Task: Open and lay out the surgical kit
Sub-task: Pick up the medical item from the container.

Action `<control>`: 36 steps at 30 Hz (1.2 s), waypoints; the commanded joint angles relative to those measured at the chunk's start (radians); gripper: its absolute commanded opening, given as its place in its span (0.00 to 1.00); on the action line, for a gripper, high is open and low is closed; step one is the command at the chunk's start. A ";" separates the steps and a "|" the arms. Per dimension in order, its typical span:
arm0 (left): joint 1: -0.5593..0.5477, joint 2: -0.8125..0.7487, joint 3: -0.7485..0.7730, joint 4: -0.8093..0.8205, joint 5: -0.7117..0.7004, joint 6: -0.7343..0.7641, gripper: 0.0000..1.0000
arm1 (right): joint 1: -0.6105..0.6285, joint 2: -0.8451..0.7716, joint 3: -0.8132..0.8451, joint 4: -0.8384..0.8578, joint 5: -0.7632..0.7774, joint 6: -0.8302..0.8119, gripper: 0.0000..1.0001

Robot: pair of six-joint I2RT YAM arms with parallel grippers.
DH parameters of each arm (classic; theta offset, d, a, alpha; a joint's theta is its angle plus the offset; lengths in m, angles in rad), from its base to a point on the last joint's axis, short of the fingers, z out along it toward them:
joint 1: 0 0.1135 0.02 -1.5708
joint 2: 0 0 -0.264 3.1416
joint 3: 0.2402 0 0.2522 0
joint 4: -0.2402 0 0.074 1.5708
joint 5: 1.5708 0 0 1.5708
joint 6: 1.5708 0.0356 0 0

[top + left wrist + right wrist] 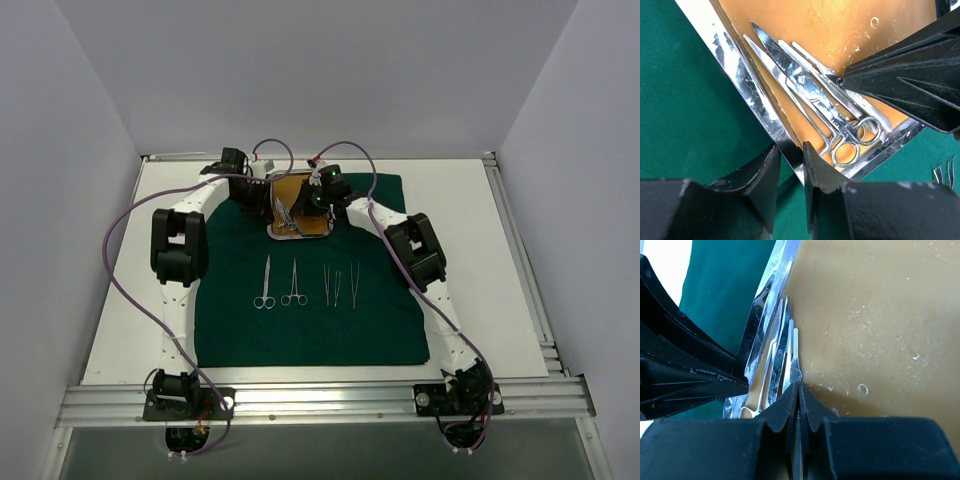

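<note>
The dark green cloth [300,325] lies spread flat. The steel tray [300,234] with its orange-brown floor stands at the cloth's back centre. Scissors [801,81] and a ring-handled instrument [845,150] lie along the tray's left wall. My left gripper [790,152] straddles the tray's rim [742,80], one finger outside and one inside, partly open. My right gripper [799,386] is inside the tray, shut on a thin silver scalpel handle next to the scissors. It also shows in the left wrist view [900,75]. In the top view both grippers, left [266,204] and right [314,202], hang over the tray.
Two scissor-handled instruments [265,284] [293,284] and three tweezers [331,286] [352,288] lie in a row on the cloth in front of the tray. Bare white table [480,260] flanks the cloth. White walls enclose the sides and back.
</note>
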 commanded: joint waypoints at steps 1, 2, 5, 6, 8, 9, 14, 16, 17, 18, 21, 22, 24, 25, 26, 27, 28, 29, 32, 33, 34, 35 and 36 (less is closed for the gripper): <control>0.001 0.033 0.031 0.018 -0.021 0.018 0.32 | 0.004 -0.071 -0.001 -0.025 0.021 -0.011 0.00; 0.001 0.034 0.031 0.018 -0.022 0.020 0.32 | 0.007 -0.068 0.006 -0.043 0.023 -0.023 0.00; 0.001 0.034 0.032 0.018 -0.021 0.020 0.32 | 0.013 -0.059 0.015 -0.079 0.039 -0.047 0.11; 0.001 0.034 0.032 0.017 -0.021 0.018 0.32 | 0.013 -0.057 0.018 -0.088 0.043 -0.052 0.14; 0.001 0.034 0.034 0.017 -0.019 0.020 0.32 | 0.017 -0.054 0.019 -0.099 0.036 -0.060 0.21; 0.001 0.034 0.034 0.017 -0.021 0.018 0.31 | 0.021 -0.052 0.020 -0.102 0.036 -0.061 0.22; 0.001 0.036 0.035 0.015 -0.021 0.020 0.30 | 0.033 -0.055 0.034 -0.152 0.096 -0.087 0.20; 0.001 0.037 0.040 0.014 -0.022 0.018 0.30 | 0.036 -0.055 0.028 -0.172 0.144 -0.093 0.18; 0.001 0.037 0.040 0.011 -0.022 0.020 0.30 | 0.036 -0.054 0.022 -0.172 0.160 -0.092 0.17; 0.001 0.036 0.040 0.012 -0.022 0.020 0.30 | 0.036 -0.051 0.017 -0.175 0.188 -0.092 0.17; 0.001 0.037 0.041 0.012 -0.022 0.018 0.30 | 0.045 -0.033 0.034 -0.220 0.236 -0.101 0.18; 0.001 0.037 0.041 0.012 -0.022 0.020 0.30 | 0.054 -0.031 0.043 -0.234 0.239 -0.113 0.18; 0.001 0.039 0.041 0.012 -0.022 0.020 0.30 | 0.063 -0.022 0.048 -0.232 0.236 -0.118 0.20; 0.001 0.039 0.041 0.012 -0.022 0.020 0.30 | 0.068 -0.020 0.051 -0.264 0.234 -0.118 0.20; 0.001 0.039 0.041 0.012 -0.025 0.020 0.30 | 0.071 -0.019 0.054 -0.272 0.233 -0.115 0.21; 0.001 0.040 0.041 0.012 -0.025 0.018 0.30 | 0.073 -0.023 0.055 -0.278 0.236 -0.112 0.21; 0.001 0.037 0.040 0.012 -0.025 0.020 0.30 | 0.076 -0.028 0.054 -0.287 0.260 -0.112 0.22; 0.001 0.039 0.040 0.012 -0.027 0.020 0.29 | 0.083 -0.034 0.051 -0.292 0.279 -0.118 0.22; 0.001 0.039 0.040 0.011 -0.030 0.020 0.28 | 0.096 -0.057 0.063 -0.330 0.358 -0.152 0.21; 0.001 0.039 0.038 0.011 -0.028 0.020 0.28 | 0.100 -0.057 0.071 -0.342 0.378 -0.162 0.20; 0.001 0.037 0.037 0.011 -0.028 0.020 0.28 | 0.105 -0.059 0.077 -0.368 0.397 -0.175 0.19; 0.001 0.034 0.037 0.011 -0.031 0.020 0.28 | 0.111 -0.054 0.087 -0.381 0.420 -0.191 0.19; 0.001 0.031 0.035 0.009 -0.034 0.018 0.28 | 0.114 -0.048 0.109 -0.392 0.423 -0.196 0.18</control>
